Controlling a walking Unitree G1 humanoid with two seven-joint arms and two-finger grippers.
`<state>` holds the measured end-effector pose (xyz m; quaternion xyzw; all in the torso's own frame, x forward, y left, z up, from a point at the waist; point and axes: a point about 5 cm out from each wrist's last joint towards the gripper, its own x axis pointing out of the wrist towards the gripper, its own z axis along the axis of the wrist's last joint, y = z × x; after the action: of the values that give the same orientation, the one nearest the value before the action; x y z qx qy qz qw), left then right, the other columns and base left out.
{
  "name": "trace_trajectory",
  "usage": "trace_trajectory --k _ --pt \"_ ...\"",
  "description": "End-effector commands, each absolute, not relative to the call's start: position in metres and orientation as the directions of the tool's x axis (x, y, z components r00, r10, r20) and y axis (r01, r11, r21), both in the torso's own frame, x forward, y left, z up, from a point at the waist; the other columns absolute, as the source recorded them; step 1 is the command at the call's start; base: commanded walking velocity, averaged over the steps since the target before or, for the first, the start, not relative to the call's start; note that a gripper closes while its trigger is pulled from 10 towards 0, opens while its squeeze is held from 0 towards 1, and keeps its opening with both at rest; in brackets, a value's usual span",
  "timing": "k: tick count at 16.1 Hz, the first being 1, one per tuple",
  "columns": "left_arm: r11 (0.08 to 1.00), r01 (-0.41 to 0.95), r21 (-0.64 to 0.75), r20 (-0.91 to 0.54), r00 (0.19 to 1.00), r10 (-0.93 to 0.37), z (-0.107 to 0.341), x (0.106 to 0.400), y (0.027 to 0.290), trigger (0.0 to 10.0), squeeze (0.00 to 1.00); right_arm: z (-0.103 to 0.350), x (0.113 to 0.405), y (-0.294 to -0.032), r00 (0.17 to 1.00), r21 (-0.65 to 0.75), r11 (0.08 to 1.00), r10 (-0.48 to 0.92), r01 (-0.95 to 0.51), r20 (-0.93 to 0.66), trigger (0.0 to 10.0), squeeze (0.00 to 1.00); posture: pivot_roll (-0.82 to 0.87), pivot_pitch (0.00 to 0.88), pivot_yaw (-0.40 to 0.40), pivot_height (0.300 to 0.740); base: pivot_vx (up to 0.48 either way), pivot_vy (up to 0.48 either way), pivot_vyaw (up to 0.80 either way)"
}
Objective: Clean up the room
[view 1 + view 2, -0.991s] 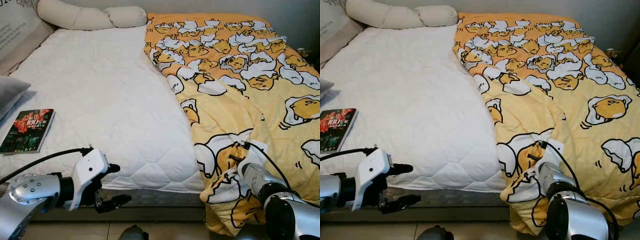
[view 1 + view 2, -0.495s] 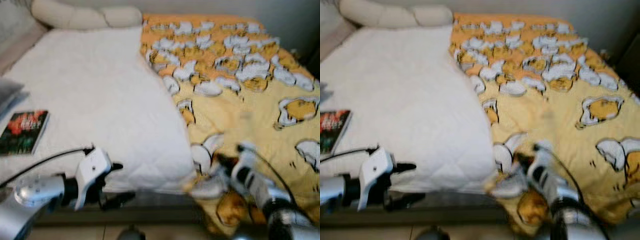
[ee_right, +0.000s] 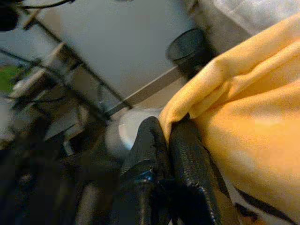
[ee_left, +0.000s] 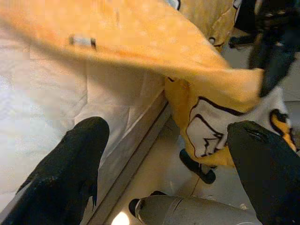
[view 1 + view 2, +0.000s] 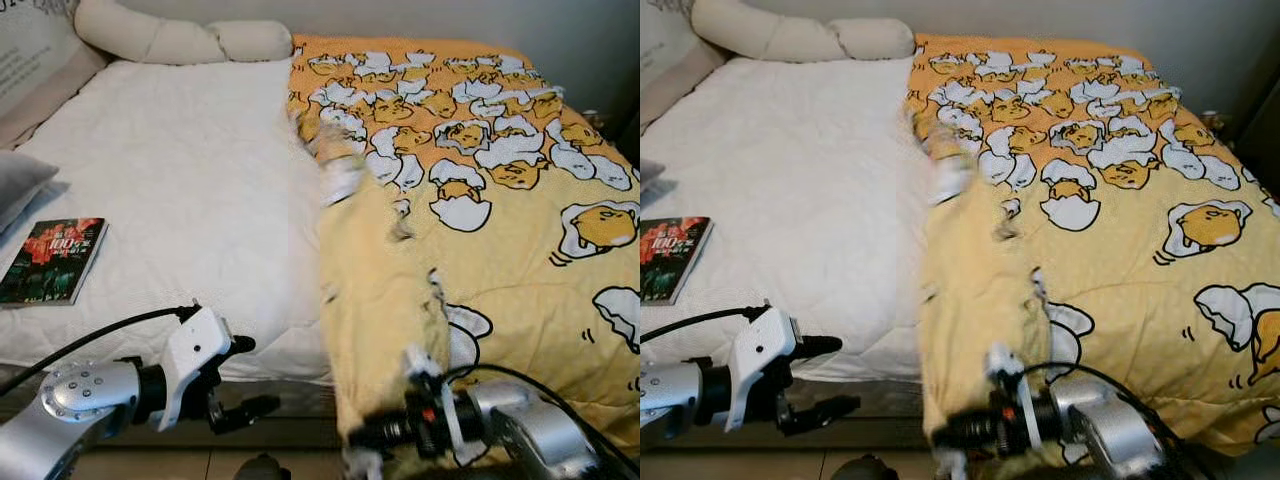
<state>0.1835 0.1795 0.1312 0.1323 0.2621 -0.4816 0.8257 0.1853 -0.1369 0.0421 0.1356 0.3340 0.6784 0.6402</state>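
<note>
A yellow blanket (image 5: 480,250) printed with egg cartoons covers the right half of a bed with a white mattress (image 5: 180,200). My right gripper (image 5: 358,438) is low at the foot of the bed, shut on the blanket's lower corner. In the right wrist view the fingers (image 3: 187,164) pinch a fold of yellow cloth (image 3: 243,108). The blanket's left edge looks blurred. My left gripper (image 5: 258,375) is open in front of the mattress's near edge, to the left of the blanket's hanging corner (image 4: 206,131), and holds nothing.
A book (image 5: 55,260) with a red and dark cover lies on the mattress's left side, beside a grey pillow (image 5: 20,185). A long cream bolster (image 5: 180,38) lies at the head. A wall runs behind the bed. A dark mesh bin (image 3: 187,44) stands on the floor.
My right gripper has swung left along the foot of the bed with the blanket's corner, dragging the blanket's left edge further over the mattress. The left arm has barely moved.
</note>
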Motion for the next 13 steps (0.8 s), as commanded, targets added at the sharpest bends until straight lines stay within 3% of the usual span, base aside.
trace_trajectory --k 1,2,4,5,6,10,11,13 --pt "0.488 0.872 -0.020 -0.556 0.396 -0.731 0.132 0.182 0.176 10.0 0.00 0.048 0.177 -0.138 -0.220 0.651 -0.028 0.952 -0.758 -0.215 0.0 0.00 0.22 0.000 0.020 0.740 0.000 0.000 0.00" --pt "0.488 0.873 -0.020 -0.556 0.396 -0.730 0.132 0.182 0.176 10.0 0.00 0.046 0.174 -0.139 -0.228 0.657 -0.033 0.950 -0.753 -0.214 0.0 0.00 0.21 0.000 0.019 0.740 0.000 0.000 0.00" --pt "0.491 0.871 -0.017 -0.554 0.401 -0.730 0.131 0.183 0.176 10.0 0.00 0.015 0.176 -0.139 -0.163 0.624 0.050 0.946 -0.780 -0.279 10.0 0.00 0.22 0.000 0.014 0.740 0.000 0.000 0.00" --pt "0.493 0.870 -0.015 -0.554 0.404 -0.728 0.131 0.183 0.176 10.0 0.00 -0.001 0.175 -0.139 -0.153 0.649 0.089 0.939 -0.756 -0.307 10.0 0.00 0.22 0.000 0.011 0.740 0.000 0.000 0.00" --pt "0.497 0.868 -0.009 -0.553 0.410 -0.726 0.131 0.185 0.176 10.0 0.00 -0.012 0.175 -0.140 -0.114 0.657 0.132 0.941 -0.743 -0.317 10.0 1.00 0.22 0.000 0.008 0.740 0.000 0.000 0.00" --pt "0.500 0.866 0.008 -0.553 0.421 -0.719 0.131 0.189 0.178 10.0 0.00 -0.022 0.181 -0.158 -0.016 0.668 0.193 0.956 -0.719 -0.294 10.0 1.00 0.22 0.000 0.010 0.740 0.000 0.000 0.00" --pt "0.500 0.866 0.013 -0.553 0.423 -0.718 0.131 0.190 0.179 10.0 0.00 -0.024 0.181 -0.172 0.005 0.673 0.211 0.956 -0.709 -0.293 10.0 0.00 0.21 0.000 0.013 0.740 0.000 0.000 0.00" --pt "0.507 0.862 0.027 -0.550 0.436 -0.712 0.130 0.194 0.179 10.0 0.00 -0.020 0.183 -0.187 0.053 0.694 0.223 0.965 -0.684 -0.258 10.0 0.00 0.20 0.000 0.012 0.740 0.000 0.000 0.00"
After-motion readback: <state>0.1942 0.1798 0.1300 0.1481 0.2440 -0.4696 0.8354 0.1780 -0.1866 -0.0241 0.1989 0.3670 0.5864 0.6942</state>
